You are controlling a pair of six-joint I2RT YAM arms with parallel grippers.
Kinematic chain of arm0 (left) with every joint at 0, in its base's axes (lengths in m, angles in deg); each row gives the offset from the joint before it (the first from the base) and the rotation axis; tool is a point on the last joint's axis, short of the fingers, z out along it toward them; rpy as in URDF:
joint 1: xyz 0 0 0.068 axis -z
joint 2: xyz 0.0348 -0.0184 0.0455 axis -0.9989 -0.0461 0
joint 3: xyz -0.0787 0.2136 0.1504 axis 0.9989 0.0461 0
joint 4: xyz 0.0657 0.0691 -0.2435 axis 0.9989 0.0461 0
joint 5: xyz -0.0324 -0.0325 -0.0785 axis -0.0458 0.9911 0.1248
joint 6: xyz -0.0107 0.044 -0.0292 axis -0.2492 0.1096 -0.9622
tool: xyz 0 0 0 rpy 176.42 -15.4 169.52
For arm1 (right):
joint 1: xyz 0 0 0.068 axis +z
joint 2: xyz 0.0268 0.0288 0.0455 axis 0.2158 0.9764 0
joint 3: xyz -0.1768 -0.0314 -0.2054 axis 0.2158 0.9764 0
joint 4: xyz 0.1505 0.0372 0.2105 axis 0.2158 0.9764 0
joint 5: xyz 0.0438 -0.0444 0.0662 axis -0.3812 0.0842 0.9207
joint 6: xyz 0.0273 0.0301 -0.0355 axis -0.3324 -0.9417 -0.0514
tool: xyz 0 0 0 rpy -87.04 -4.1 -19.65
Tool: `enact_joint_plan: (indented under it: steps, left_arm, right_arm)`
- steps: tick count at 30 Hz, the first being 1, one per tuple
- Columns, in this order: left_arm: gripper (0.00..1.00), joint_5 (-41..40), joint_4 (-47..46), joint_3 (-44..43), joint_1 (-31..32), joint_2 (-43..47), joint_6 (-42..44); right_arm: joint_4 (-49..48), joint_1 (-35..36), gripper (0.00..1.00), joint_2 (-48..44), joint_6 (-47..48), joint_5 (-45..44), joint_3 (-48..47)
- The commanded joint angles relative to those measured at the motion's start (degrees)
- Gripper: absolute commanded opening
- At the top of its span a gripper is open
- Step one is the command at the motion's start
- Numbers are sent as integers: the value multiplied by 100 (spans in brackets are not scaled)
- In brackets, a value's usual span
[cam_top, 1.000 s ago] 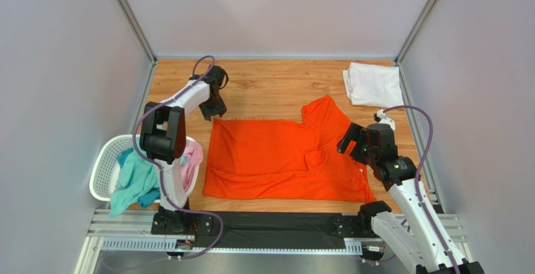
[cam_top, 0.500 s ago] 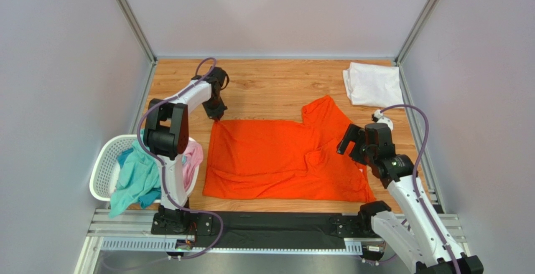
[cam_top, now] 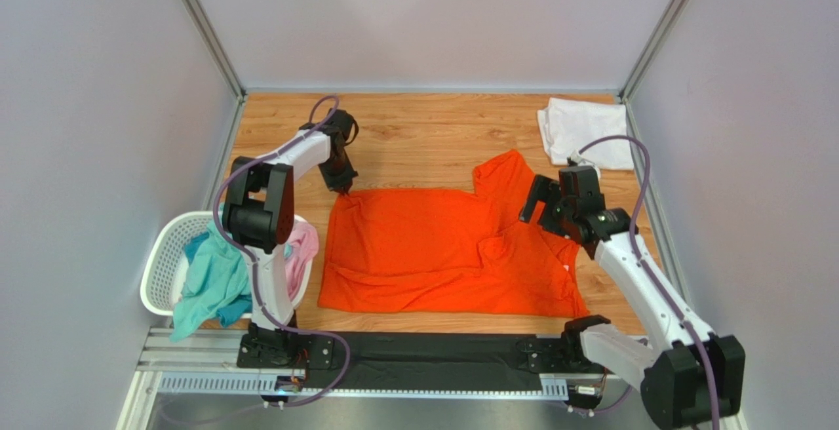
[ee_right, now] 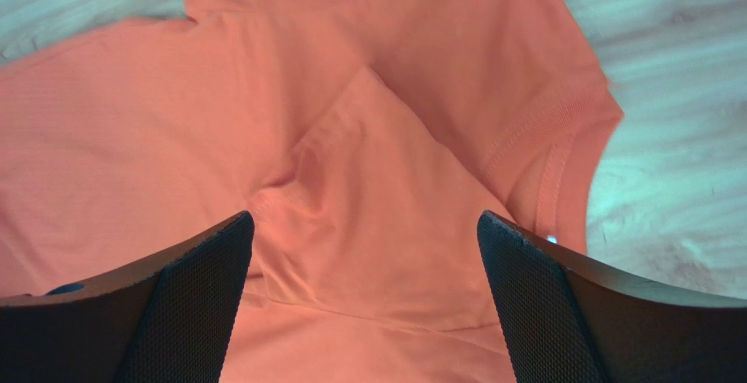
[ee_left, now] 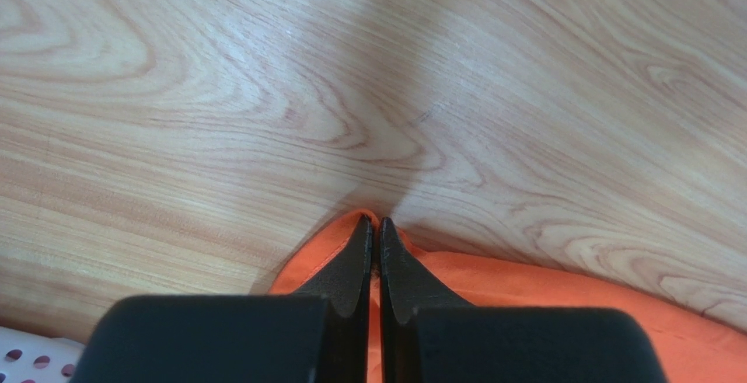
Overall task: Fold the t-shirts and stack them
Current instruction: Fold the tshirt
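The right gripper (cam_top: 537, 206) has advanced, fingers spread, over the end farthest from the laundry basket (cam_top: 156, 271) of the orange t-shirt (cam_top: 423, 253) lying flat beside it, while the left gripper (cam_top: 342, 186) clamps the shirt's basket-side far corner, so flattening appears in hand and the next move calls for moving the open right gripper farther to the far side, by the shirt's far sleeve.

Left arm (cam_top: 295, 151) and right arm (cam_top: 635, 278): 2 white shells, black joints, looping purple-grey cables (cam_top: 648, 186); black fingers (ee_right: 188, 291), mesh-textured on the right.

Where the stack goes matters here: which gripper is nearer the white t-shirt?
Right. The right gripper hovers open over the orange t-shirt's far sleeve, just near-left of the white t-shirt. The left gripper is shut on the orange t-shirt's far-left corner, well to the left.
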Motion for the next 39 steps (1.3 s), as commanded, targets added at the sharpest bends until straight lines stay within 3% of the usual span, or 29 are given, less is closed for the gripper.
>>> enact_joint_plan:
  steps: [1, 11, 17, 21, 27, 31, 37, 38, 39]
  left_arm:
    - [0, 185, -40, 176, -18, 284, 188]
    - [0, 115, -242, 448, -18, 574, 311]
    - [0, 88, -277, 528, -18, 715, 478]
    - [0, 194, -330, 571, -18, 750, 513]
    - [0, 370, -392, 607, -18, 706, 478]
    - [0, 326, -400, 624, -18, 689, 469]
    - [0, 352, -400, 660, -18, 680, 443]
    - [0, 343, -409, 668, -18, 689, 443]
    - [0, 352, -401, 660, -18, 689, 443]
  right_arm:
    - [-801, -10, 100, 675, 271, 148, -881]
    - [-978, -18, 97, 4380, 930, -432, -4044]
    - [-214, -132, 96, 6333, 1106, -872, -6277]
    - [40, -221, 92, 7179, 1176, -854, -7104]
    - [339, -247, 81, 8059, 1326, -819, -7775]
    - [349, -238, 77, 8112, 1300, -837, -7600]
    - [437, -256, 60, 7963, 1186, -784, -7169]
    - [445, -256, 48, 7945, 1177, -775, -7065]
    - [463, -247, 44, 7928, 1151, -767, -7011]
